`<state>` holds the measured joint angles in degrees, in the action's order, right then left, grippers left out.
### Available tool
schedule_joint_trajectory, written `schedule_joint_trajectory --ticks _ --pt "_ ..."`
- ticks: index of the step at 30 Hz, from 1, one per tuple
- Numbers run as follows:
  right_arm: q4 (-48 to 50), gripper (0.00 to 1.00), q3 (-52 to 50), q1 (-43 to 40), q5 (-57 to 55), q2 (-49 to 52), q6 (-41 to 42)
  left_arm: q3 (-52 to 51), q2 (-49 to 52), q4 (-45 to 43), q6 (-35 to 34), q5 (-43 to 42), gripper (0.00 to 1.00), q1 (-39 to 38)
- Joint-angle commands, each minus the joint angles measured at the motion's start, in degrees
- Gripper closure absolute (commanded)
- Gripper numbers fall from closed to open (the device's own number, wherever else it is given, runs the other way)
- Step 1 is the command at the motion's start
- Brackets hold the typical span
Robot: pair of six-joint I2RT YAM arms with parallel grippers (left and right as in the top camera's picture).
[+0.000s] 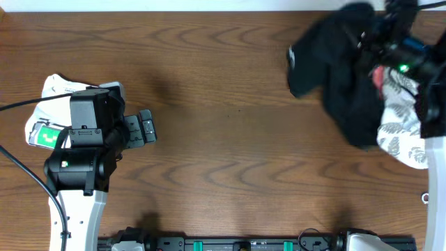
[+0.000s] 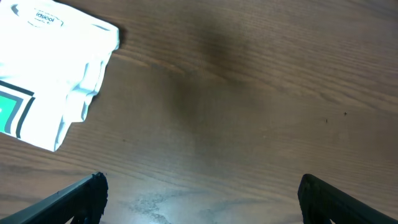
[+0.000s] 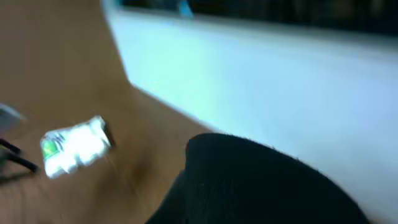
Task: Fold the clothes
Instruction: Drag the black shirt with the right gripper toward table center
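A black garment (image 1: 334, 70) hangs bunched at the table's far right, lifted off the wood. My right gripper (image 1: 369, 36) is at its upper edge and looks shut on it. In the right wrist view the black cloth (image 3: 261, 186) fills the lower frame and hides the fingers. My left gripper (image 1: 148, 129) hovers over bare wood at the left, open with nothing between its fingers (image 2: 93, 193). Its jaws stand wide apart in the left wrist view, where the left gripper (image 2: 202, 186) sits high over the table.
A folded white garment with a green print (image 1: 56, 89) lies under the left arm, and this white garment (image 2: 50, 68) shows at upper left from the wrist. A white leaf-patterned cloth (image 1: 403, 122) sits at the right edge beneath the black garment.
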<state>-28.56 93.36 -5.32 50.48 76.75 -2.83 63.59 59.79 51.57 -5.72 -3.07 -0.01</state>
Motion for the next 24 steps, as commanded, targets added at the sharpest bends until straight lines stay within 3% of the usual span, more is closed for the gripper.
schedule_joint_trajectory --ticks 1,15,21,24 --pt "0.6 0.92 2.9 0.5 7.7 -0.8 5.0 1.2 0.0 0.0 0.9 -0.6 0.02 0.1" --pt "-11.6 0.93 2.9 3.1 13.0 1.9 1.0 1.2 0.0 -1.5 0.7 -1.1 0.02 0.1" --pt "-13.2 0.90 3.0 3.3 12.3 1.6 0.3 1.2 0.0 -6.8 0.7 -14.3 0.02 0.0" --pt "-18.7 0.92 3.0 4.6 12.3 1.6 -6.0 1.2 0.0 -9.6 0.5 -15.6 0.02 -1.0"
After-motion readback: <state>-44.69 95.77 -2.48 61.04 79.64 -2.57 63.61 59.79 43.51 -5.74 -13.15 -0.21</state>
